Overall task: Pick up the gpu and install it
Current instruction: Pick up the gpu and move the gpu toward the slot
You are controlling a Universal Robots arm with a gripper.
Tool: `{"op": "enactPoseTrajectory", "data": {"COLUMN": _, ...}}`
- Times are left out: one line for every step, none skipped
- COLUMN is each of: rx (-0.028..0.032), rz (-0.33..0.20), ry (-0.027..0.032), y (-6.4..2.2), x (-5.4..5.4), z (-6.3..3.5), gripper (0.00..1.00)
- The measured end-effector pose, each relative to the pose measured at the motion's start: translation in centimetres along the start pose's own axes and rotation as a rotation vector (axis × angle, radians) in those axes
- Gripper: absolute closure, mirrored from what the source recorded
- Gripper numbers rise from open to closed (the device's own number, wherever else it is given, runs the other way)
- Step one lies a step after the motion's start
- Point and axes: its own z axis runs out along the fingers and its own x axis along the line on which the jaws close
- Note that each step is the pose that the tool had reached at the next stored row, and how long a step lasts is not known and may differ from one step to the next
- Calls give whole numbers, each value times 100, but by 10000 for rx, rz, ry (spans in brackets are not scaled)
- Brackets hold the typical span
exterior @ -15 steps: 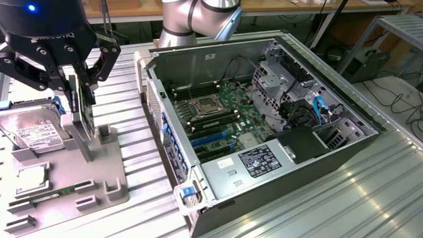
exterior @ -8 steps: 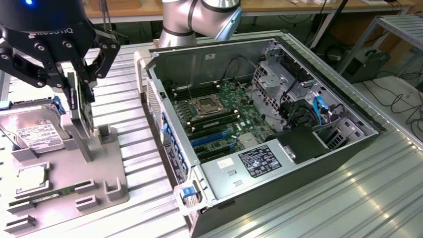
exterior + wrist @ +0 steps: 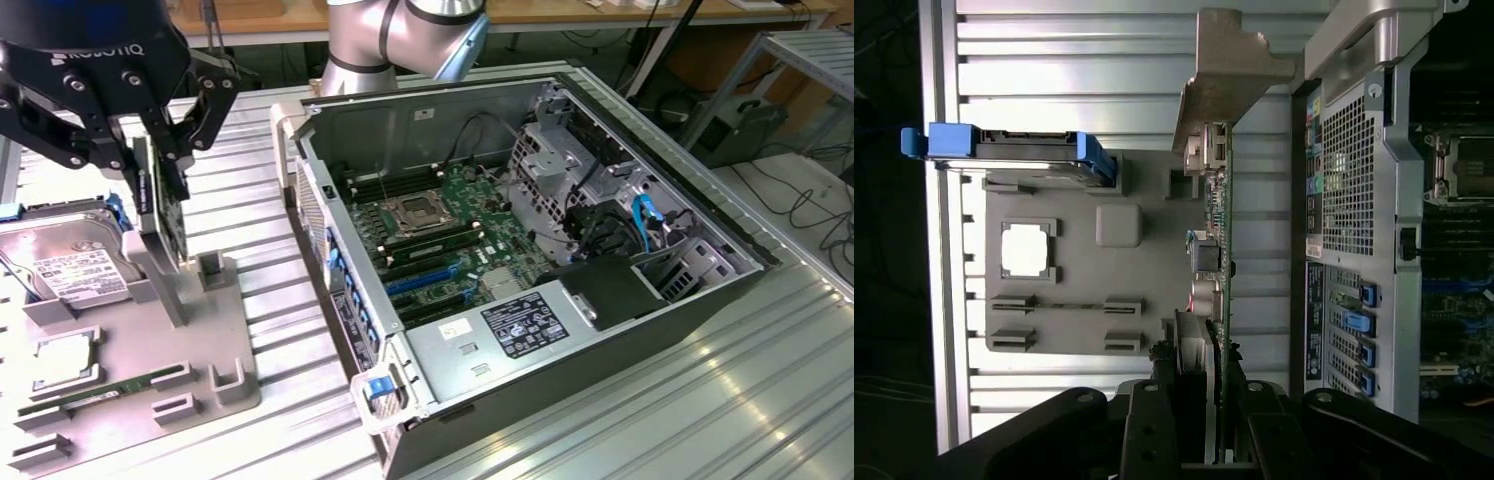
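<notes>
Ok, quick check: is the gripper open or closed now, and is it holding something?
Gripper: closed on the gpu, holding it upright on its edge.

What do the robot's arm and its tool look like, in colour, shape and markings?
The arm is built of round silver-grey tubes with a darker grey joint cap. The tool is black, with white ROBOTIQ lettering on its body. Its jointed black fingers are fastened with small silver pins.
</notes>
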Motion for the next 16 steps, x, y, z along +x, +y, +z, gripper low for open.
{"op": "enactPoseTrajectory", "data": {"rx": 0, "rz": 0, "ry": 0, "y": 0, "x": 0, "z": -7, "gripper": 72}}
{"op": "enactPoseTrajectory", "data": {"rx": -1, "rz": 0, "ry": -1, "y": 0, "x": 0, "z": -13, "gripper": 72}}
{"op": "enactPoseTrajectory", "data": {"rx": 0, "rz": 0, "ry": 0, "y": 0, "x": 0, "z": -21, "gripper": 72}}
{"op": "enactPoseTrajectory", "data": {"rx": 0, "rz": 0, "ry": 0, "y": 1, "x": 0, "z": -29, "gripper": 72}}
{"op": "enactPoseTrajectory", "data": {"rx": 0, "rz": 0, "ry": 0, "y": 1, "x": -1, "z": -36, "gripper": 72}}
{"op": "enactPoseTrajectory", "data": {"rx": 0, "rz": 0, "ry": 0, "y": 1, "x": -1, "z": -44, "gripper": 72}}
{"op": "enactPoseTrajectory", "data": {"rx": 0, "rz": 0, "ry": 0, "y": 1, "x": -1, "z": -51, "gripper": 72}}
{"op": "enactPoseTrajectory", "data": {"rx": 0, "rz": 1, "ry": -1, "y": 1, "x": -1, "z": -60, "gripper": 72}}
{"op": "enactPoseTrajectory", "data": {"rx": -1, "rz": 0, "ry": 0, "y": 1, "x": -1, "z": -71, "gripper": 72}}
{"op": "enactPoseTrajectory", "data": {"rx": -1, "rz": 0, "ry": -1, "y": 1, "x": -1, "z": -79, "gripper": 72}}
{"op": "enactPoseTrajectory", "data": {"rx": 0, "rz": 0, "ry": -1, "y": 1, "x": -1, "z": -88, "gripper": 72}}
{"op": "enactPoseTrajectory", "data": {"rx": -1, "rz": 0, "ry": -1, "y": 1, "x": -1, "z": -96, "gripper": 72}}
{"op": "enactPoseTrajectory", "data": {"rx": 0, "rz": 0, "ry": 0, "y": 1, "x": -2, "z": -103, "gripper": 72}}
{"op": "enactPoseTrajectory", "data": {"rx": 0, "rz": 0, "ry": 0, "y": 2, "x": -2, "z": -111, "gripper": 72}}
{"op": "enactPoseTrajectory", "data": {"rx": 0, "rz": 0, "ry": 0, "y": 2, "x": -2, "z": -118, "gripper": 72}}
{"op": "enactPoseTrajectory", "data": {"rx": 0, "rz": 0, "ry": 0, "y": 2, "x": -2, "z": -125, "gripper": 72}}
